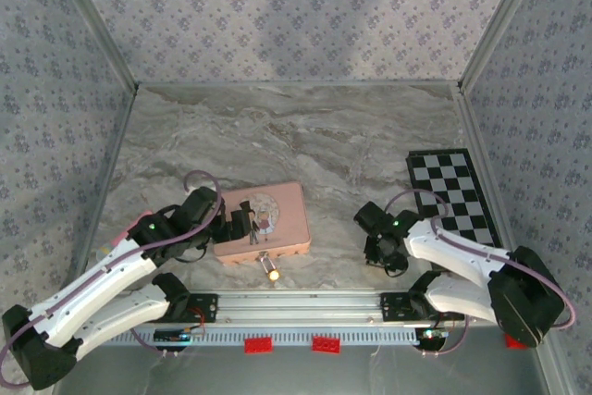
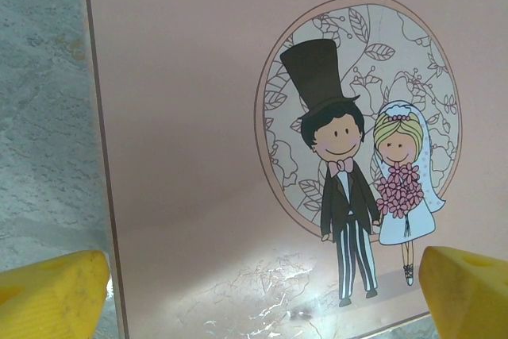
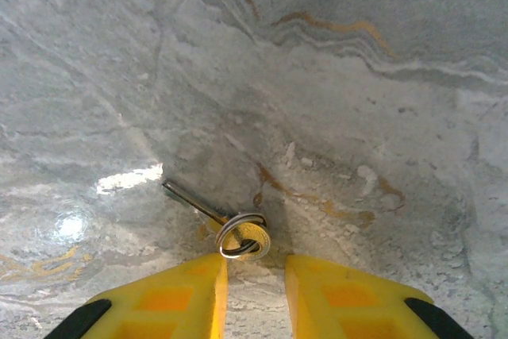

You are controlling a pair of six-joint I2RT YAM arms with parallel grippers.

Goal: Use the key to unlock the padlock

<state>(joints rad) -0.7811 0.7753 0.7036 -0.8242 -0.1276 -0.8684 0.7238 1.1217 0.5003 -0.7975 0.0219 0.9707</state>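
Observation:
The padlock [image 1: 272, 272], tiny and brass-gold, lies on the marble just in front of the near edge of a pink box [image 1: 282, 219]. My left gripper [image 1: 242, 224] hangs over that box's left part, open wide. In the left wrist view its yellow fingers [image 2: 55, 295] sit far apart above the box lid [image 2: 182, 117], which bears a cartoon couple. The key [image 3: 194, 200] lies flat on the marble with a metal ring [image 3: 242, 236] through its head. My right gripper [image 3: 255, 263] points down right in front of it, jaws narrowly parted with nothing between them. The key's head rests at the left fingertip.
A black-and-white checkered board [image 1: 453, 196] lies at the right side of the table, beyond the right arm. Patterned walls close the table on three sides. A metal rail [image 1: 305, 302] runs along the near edge between the arm bases.

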